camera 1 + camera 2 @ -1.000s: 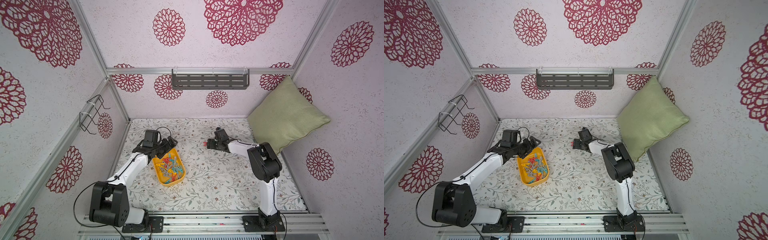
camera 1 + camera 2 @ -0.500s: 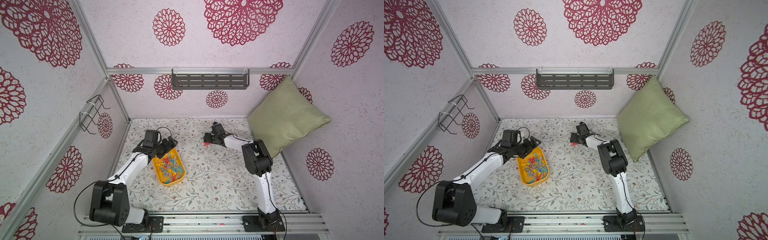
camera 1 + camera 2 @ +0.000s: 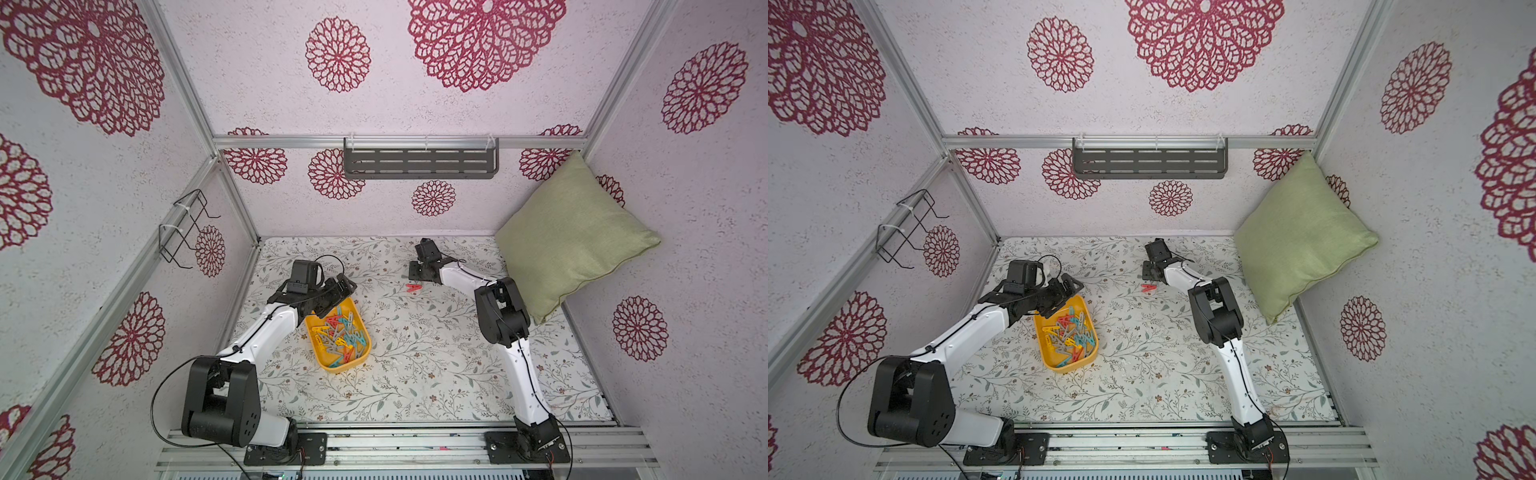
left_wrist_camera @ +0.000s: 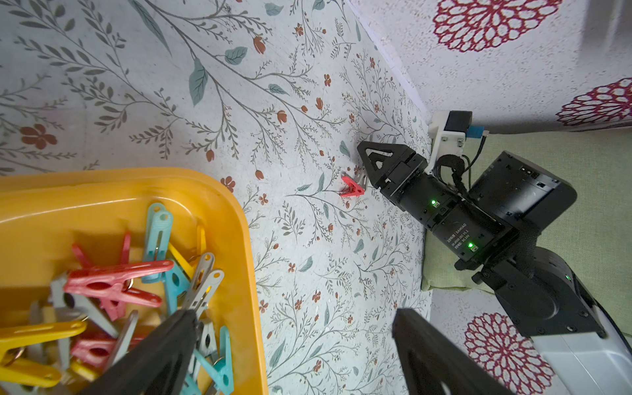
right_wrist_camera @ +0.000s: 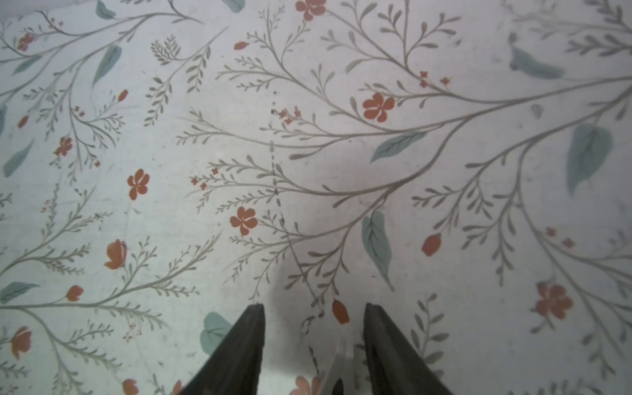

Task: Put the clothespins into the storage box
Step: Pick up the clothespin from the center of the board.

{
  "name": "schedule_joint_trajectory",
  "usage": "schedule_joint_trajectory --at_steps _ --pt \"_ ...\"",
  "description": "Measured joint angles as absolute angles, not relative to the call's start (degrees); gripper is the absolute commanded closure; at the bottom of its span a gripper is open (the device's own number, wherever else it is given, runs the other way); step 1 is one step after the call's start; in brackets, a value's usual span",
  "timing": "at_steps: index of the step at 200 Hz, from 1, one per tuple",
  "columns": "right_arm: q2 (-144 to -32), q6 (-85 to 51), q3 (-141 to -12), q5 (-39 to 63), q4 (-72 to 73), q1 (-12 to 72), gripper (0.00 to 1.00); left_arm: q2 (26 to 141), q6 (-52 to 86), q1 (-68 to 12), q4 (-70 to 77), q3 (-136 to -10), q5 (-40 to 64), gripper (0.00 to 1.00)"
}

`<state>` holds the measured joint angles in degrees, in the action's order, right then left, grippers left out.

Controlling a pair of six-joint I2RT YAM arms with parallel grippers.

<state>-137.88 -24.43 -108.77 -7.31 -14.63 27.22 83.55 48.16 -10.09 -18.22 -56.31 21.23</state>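
Ideally the right pincer point(image 5: 313, 307), jaws half apart over a grey clothespin, should squeeze the one between them, not the red clothespin point(image 3: 412, 287) just beside it; the left pincer point(image 4: 294, 313) hangs wide.

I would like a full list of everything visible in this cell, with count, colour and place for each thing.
box: one, yellow, on the table, left of centre.
clothespins: a pile, too tangled to count; red, yellow, teal, grey; in the box.
loose clothespins: two, on the table; one red, beside the right end effector, one grey, between its jaws.
table: one, pale floral cover.
pillow: one, green, leaning in the far right corner.
shelf: one, dark grey, on the back wall.
wire rack: one, black, on the left wall.
arms: two, white and black, at the near edge.
left end effector: black, open, above the box's far end.
right end effector: black, jaws apart, low over the table.
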Motion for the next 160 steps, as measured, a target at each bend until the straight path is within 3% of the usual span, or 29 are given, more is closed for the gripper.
schedule_joint_trajectory --at_steps 42,160 --pt "-137.95 -23.35 -108.86 -8.97 -15.57 27.66 0.71 83.57 48.18 -10.09 -17.65 -56.27 21.52 0.03" --pt "-135.37 -22.48 -104.16 -10.28 -13.10 27.79 0.86 80.97 48.27 -10.11 -17.96 -55.31 21.30 0.03"
